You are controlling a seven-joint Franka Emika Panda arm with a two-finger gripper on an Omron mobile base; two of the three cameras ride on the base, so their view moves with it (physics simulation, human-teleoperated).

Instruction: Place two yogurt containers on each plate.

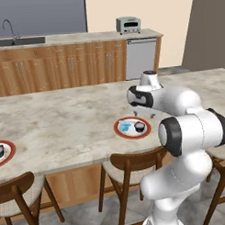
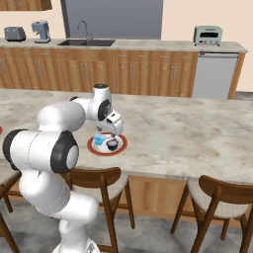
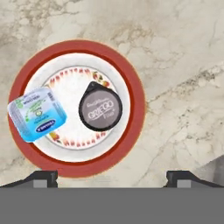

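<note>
Jaws wide apart and empty, the gripper [image 3: 111, 177] should lift straight up, clear of the dark cup [image 3: 100, 106] at the plate's [image 3: 131, 74] three o'clock and the blue tub [image 3: 36, 113] at nine.

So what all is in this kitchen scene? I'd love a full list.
plates: two, white with red rims; one on the island in front of the arm, one at the island's left edge
light blue yogurt container: one, on the near plate
dark round yogurt container: one, beside the blue one on the same plate
dark cup: one, on the left plate
island counter: one, pale marble
stools: several, brown wood, along the island's near side
sink and faucet: one, back counter
toaster oven: one, pale, back counter
toaster and coffee machine: one each, back counter's left end
dishwasher: one, grey
arm: one, white
fingers: two, dark, spread open above the near plate
</note>
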